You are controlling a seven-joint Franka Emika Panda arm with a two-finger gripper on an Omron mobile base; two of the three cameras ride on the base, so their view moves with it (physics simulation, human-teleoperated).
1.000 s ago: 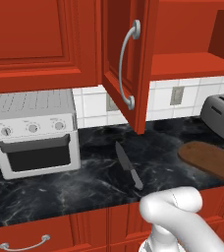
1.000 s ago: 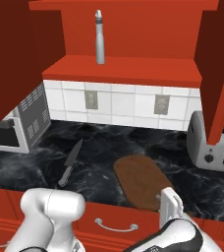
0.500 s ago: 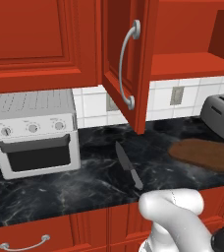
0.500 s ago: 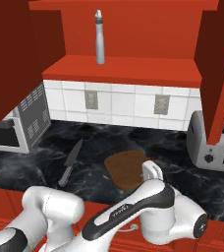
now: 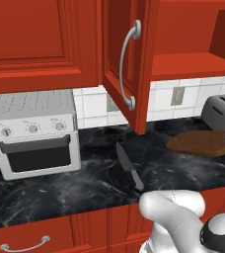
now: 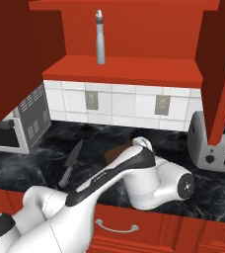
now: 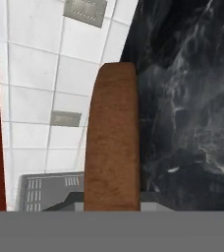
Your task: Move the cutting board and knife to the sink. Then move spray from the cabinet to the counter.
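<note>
The cutting board [image 5: 203, 143] is up off the black tabletop [image 5: 60, 188], hanging in the air at a slight tilt near the toaster [image 5: 223, 111] on the right. In the hand view the board [image 7: 111, 142] runs straight out from the bottom edge, brown and long, its rounded far end pointing at the white tiled wall [image 7: 45, 88]. The gripper sits low at the near end of that board, fingers drawn nearly together, and it looks clamped on the board's end, though the fingertips themselves are hard to make out against the wood.

From the right base view the white arm [image 6: 134, 173] sweeps across the middle and covers most of the board, leaving just a brown sliver [image 6: 115, 153] peeking out behind the elbow.

The knife [image 5: 130, 166] lies flat on the tabletop, well apart from the board, dark blade pointing back toward the wall and grey handle toward the front edge. It sits between the toaster oven [image 5: 33, 133] on the left and the board on the right.

Up top, the cabinet [image 6: 129, 69] stands open, door [image 5: 127, 64] swung out with its curved silver handle showing. The spray [image 6: 100, 37] stands upright on the red shelf inside.
</note>
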